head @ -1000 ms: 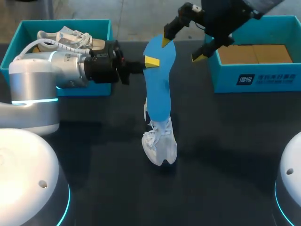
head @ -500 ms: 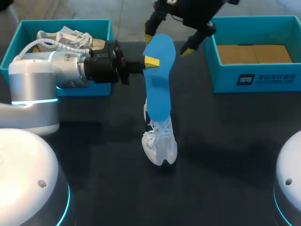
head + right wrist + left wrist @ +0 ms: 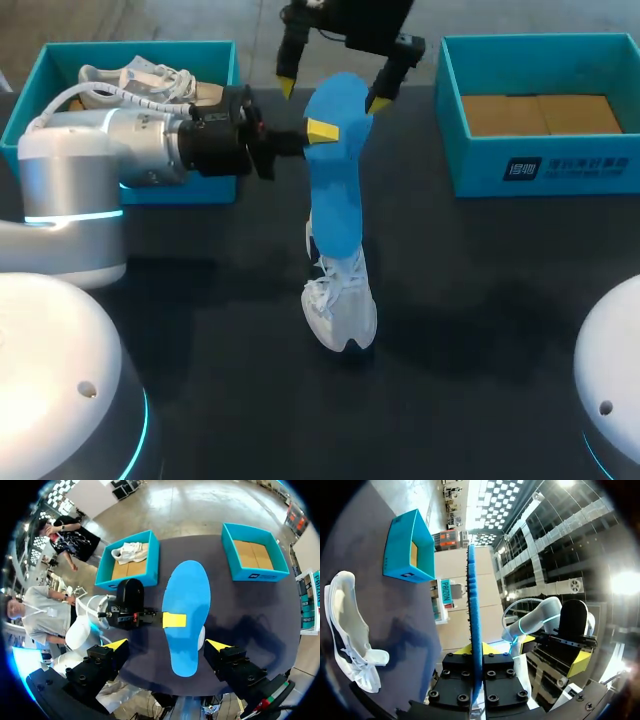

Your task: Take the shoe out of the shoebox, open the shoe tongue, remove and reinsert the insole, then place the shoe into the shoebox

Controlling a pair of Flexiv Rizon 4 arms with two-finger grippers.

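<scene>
Left gripper [image 3: 316,131] clamps the blue insole [image 3: 335,190] edge-on, white sneaker [image 3: 340,300] at its six o'clock, right gripper [image 3: 332,92] spread wide at twelve.

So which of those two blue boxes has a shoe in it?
The left shoebox: a white sneaker lies inside it. The right shoebox shows only its bare cardboard floor.

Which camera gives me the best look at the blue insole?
The right wrist view: the blue insole faces it flat, whole outline visible, held by the left gripper. The head view shows its face too, foreshortened, lower end in front of the white shoe. The left wrist view sees only its thin edge.
</scene>
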